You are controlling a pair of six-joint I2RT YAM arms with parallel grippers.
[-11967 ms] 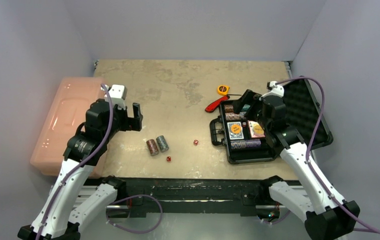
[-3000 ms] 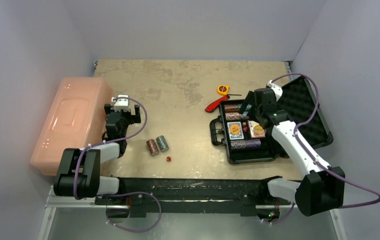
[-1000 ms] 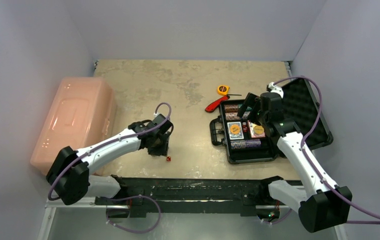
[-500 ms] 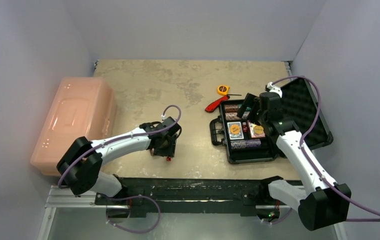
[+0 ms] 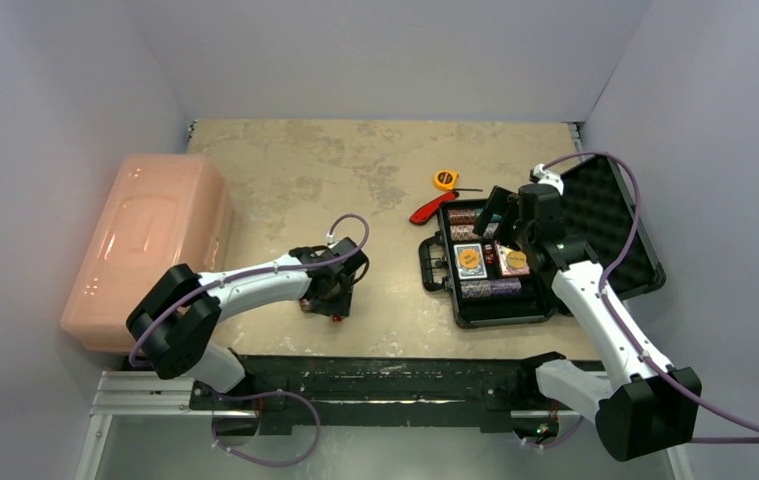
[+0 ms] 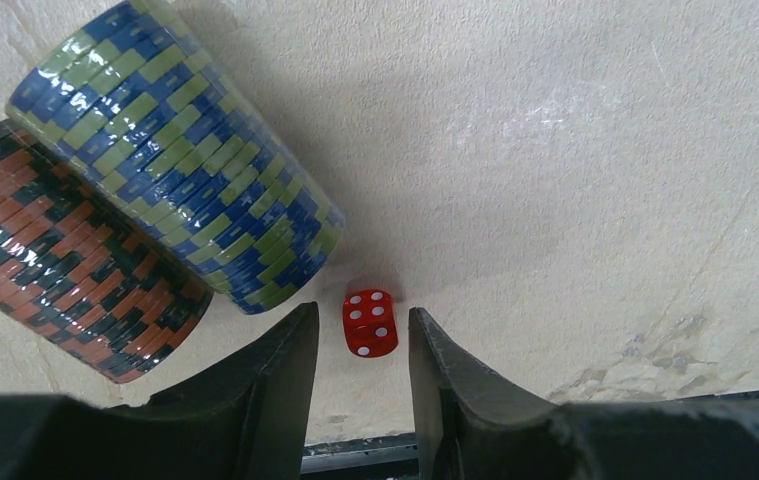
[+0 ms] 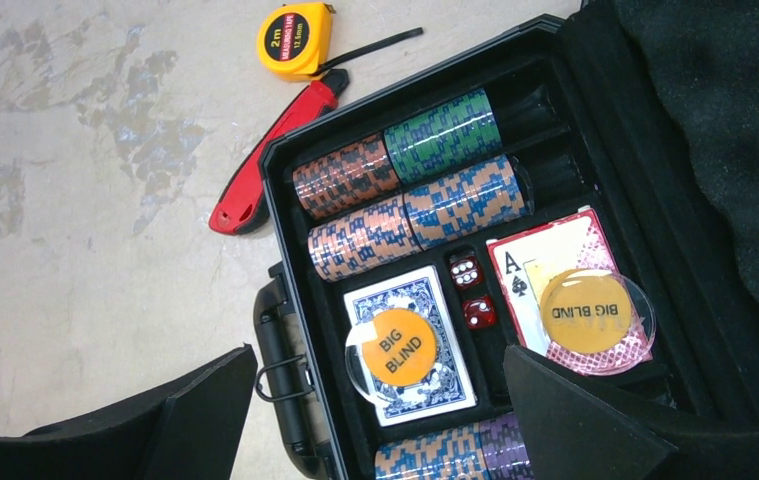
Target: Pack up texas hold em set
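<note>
The black case [image 5: 495, 318] lies open at the right, its foam lid [image 5: 610, 225] folded back. Inside it are chip rolls [image 7: 410, 215], a blue card deck [image 7: 410, 290], a red deck [image 7: 545, 250], two orange "BIG BLIND" discs [image 7: 402, 347] [image 7: 585, 312] and two red dice [image 7: 465, 270]. My right gripper [image 7: 377, 350] hovers open over the case with nothing in it. My left gripper [image 6: 360, 312] is down at the table, open. A loose red die [image 6: 370, 323] sits between its fingers with a gap on each side. Next to it lie a blue-green chip roll [image 6: 175, 150] and a red-black roll [image 6: 65, 270].
A large pink bin [image 5: 150, 240] stands at the left. A yellow tape measure [image 5: 445, 180] and a red-handled tool [image 5: 425, 210] lie just behind the case. The table's front edge and black rail [image 5: 375, 370] run close to the left gripper.
My left arm has slid right from the chip rolls and now has its fingers either side of the loose die. The right arm has hardly moved.
</note>
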